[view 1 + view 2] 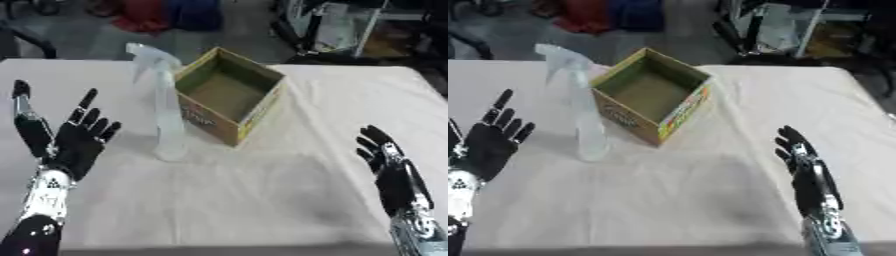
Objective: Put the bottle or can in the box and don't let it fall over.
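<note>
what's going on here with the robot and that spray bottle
Nothing is being held yet. A clear spray bottle stands upright on the white table, just left of an open, empty cardboard box. The robot's left hand and right hand are both open, fingers up, apart from bottle and box.

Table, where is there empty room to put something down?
The table is bare in front of the bottle and box, and right of the box to the far edge. It is crowded where the spray bottle stands beside the box's left side. Inside, the box looks empty.
</note>
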Robot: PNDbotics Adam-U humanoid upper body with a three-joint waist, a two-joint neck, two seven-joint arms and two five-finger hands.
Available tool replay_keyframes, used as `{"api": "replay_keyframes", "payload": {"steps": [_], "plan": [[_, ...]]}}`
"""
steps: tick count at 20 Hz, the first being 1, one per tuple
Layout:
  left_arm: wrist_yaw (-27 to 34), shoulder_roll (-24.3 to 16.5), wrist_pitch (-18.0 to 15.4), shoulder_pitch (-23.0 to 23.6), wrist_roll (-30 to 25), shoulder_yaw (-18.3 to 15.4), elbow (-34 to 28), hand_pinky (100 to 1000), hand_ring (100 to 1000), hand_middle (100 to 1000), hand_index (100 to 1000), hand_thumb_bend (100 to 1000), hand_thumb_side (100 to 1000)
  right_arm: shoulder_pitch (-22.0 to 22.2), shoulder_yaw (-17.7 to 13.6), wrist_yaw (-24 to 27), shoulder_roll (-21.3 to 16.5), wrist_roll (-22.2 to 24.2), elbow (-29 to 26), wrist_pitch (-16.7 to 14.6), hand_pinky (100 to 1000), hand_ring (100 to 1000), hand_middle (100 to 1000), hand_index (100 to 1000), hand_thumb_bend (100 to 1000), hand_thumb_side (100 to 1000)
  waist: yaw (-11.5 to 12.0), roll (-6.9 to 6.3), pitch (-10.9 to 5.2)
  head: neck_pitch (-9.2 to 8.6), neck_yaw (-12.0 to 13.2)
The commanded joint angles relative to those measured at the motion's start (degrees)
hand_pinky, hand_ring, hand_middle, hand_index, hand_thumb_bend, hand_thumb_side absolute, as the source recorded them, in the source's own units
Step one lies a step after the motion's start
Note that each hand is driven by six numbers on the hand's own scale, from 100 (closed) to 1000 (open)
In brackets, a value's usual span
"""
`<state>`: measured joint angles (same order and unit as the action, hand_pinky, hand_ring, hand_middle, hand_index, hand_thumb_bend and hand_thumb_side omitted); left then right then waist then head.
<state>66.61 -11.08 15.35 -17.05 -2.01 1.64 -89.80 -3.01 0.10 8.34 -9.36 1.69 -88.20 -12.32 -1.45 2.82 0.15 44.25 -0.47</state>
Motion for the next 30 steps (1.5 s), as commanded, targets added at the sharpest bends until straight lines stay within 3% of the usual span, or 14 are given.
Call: {"api": "replay_keyframes", "payload": {"steps": [1, 14, 25, 30], "plan": [[3.41, -0.60, 1.82, -2.29, 0.87, 2.01, 0.02, 467, 188, 256, 965, 671, 1000, -0.76, 0.19, 0.42, -0.78, 0.43, -0.74, -0.10, 943, 940, 913, 928, 100, 878, -0.37, -0.15, -0.24, -0.13, 0.11], [6.28, -0.28, 7.11, -4.96, 0.40, 7.19, -1.56, 469, 185, 247, 982, 707, 1000, -1.05, 0.38, 0.47, -0.54, 0.78, -0.84, -0.04, 943, 940, 913, 928, 100, 880, -1.27, -0.23, -0.33, -0.13, -0.51], [9.13, 0.09, 7.43, -10.88, 2.02, 8.09, -3.08, 470, 191, 244, 984, 696, 1000, -1.07, 0.76, 0.61, -0.40, 1.22, -0.76, 0.03, 943, 941, 913, 928, 100, 883, -1.87, -0.12, -0.51, -0.13, -0.49], [10.70, -0.28, 6.60, -16.24, 2.74, 7.97, -3.51, 479, 207, 247, 983, 677, 1000, -1.03, 0.94, 0.67, -0.32, 1.38, -0.66, 0.09, 944, 942, 913, 928, 100, 884, -2.23, -0.07, -0.72, -0.13, 0.01]]}}
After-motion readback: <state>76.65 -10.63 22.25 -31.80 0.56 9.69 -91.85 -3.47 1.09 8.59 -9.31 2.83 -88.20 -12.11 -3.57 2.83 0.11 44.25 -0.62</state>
